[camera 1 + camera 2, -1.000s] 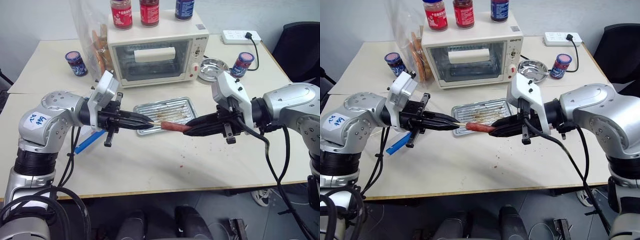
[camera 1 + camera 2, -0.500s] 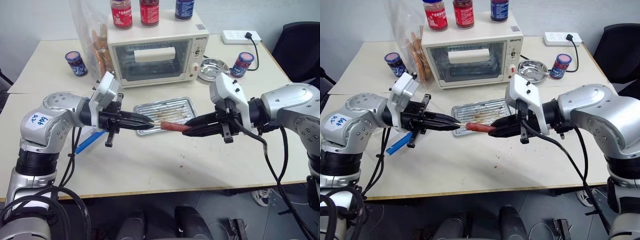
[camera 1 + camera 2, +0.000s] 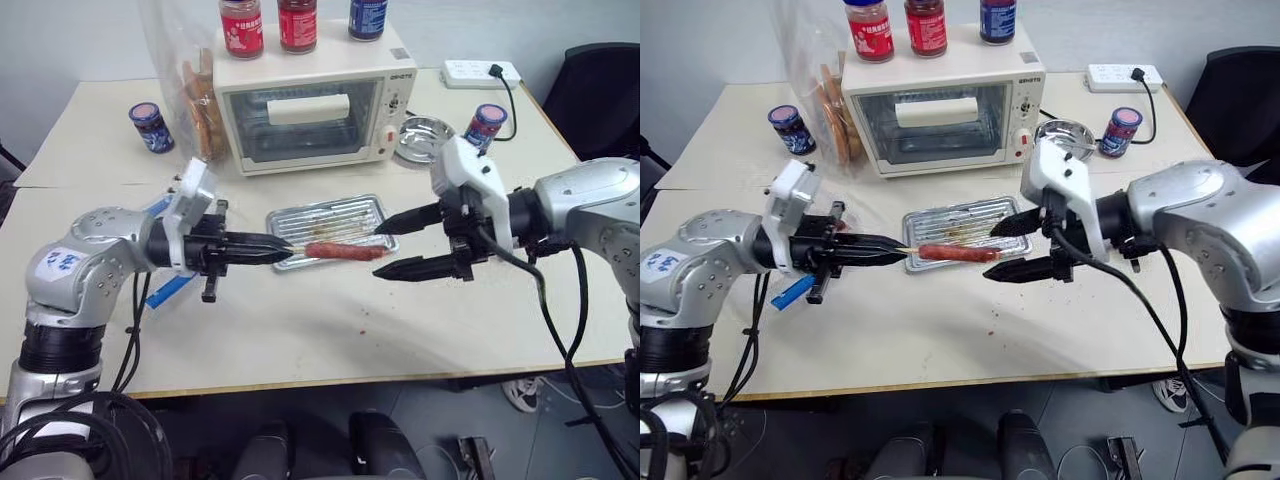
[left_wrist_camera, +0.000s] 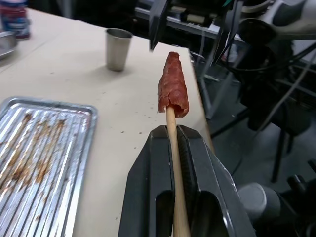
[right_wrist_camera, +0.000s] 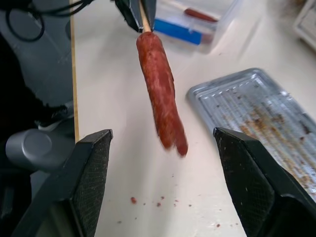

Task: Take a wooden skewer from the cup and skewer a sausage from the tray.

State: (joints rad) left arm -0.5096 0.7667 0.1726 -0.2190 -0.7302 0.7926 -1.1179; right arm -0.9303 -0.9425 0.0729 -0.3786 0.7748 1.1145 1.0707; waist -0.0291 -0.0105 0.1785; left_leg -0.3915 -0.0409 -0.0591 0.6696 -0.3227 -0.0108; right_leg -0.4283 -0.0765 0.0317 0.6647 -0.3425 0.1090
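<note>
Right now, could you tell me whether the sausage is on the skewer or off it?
On. The sausage sits impaled on the wooden skewer, held by the left gripper, above the table.

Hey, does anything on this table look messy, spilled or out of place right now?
Small reddish crumbs are scattered on the table in front of the tray, whose ribbed base carries greasy brown smears. Otherwise nothing stands out: the sausage sits straight on the wooden skewer, and the cup stands upright.
</note>
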